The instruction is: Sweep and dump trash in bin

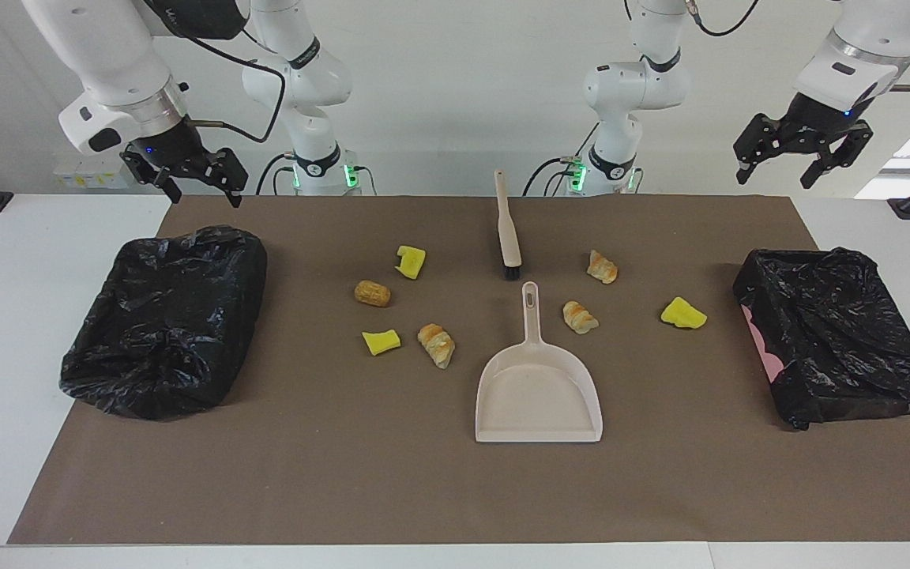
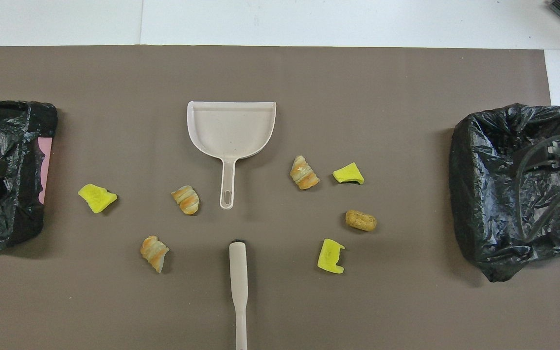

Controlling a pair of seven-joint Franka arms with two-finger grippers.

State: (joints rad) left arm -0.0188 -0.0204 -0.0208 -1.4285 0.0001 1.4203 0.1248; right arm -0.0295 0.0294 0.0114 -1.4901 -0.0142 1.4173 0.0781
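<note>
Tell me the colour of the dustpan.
The dustpan is plain beige, clearest in the overhead view.
</note>
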